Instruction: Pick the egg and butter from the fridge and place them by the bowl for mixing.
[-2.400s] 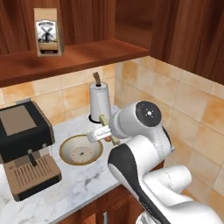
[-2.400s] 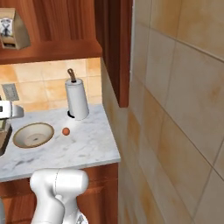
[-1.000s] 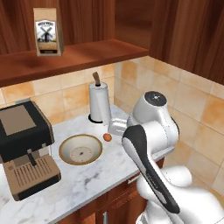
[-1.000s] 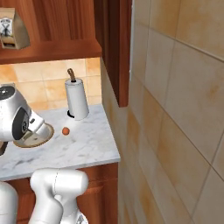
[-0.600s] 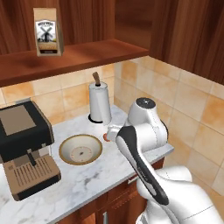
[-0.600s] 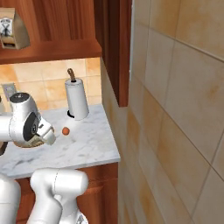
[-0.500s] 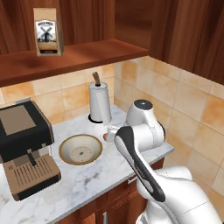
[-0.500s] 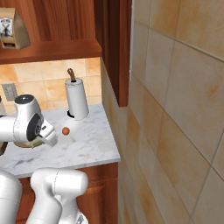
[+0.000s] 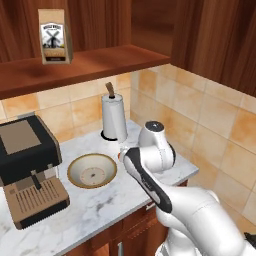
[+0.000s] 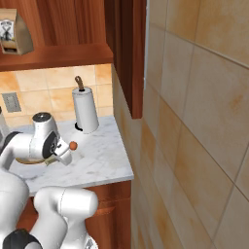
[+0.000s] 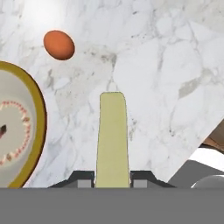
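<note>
Gripper: two small dark finger tips at bottom centre of the hand view, clamped on either side of the butter; wrist sits low over the counter at centre of the left base view
Butter: slim pale yellow-green stick, rising from between the tips toward frame centre, held above bare marble
Egg: small rounded orange-brown egg, upper left of the hand view, lying on the counter, apart from the butter; in the right base view it shows just beside the white wrist, left of centre
Bowl: wide shallow beige bowl with golden-brown rim and speckled inside, left of centre in the left base view; its rim curves along the left edge of the hand view, near the butter, egg just beyond it
Counter: white grey-veined marble top, lower left of the left base view
Paper towel: white roll on a dark-topped holder, upper centre, behind the wrist
Coffee machine: black and tan, left edge, beside the bowl
Shelf: brown wooden ledge across the top, carrying a tan bag with a windmill label, upper left
</note>
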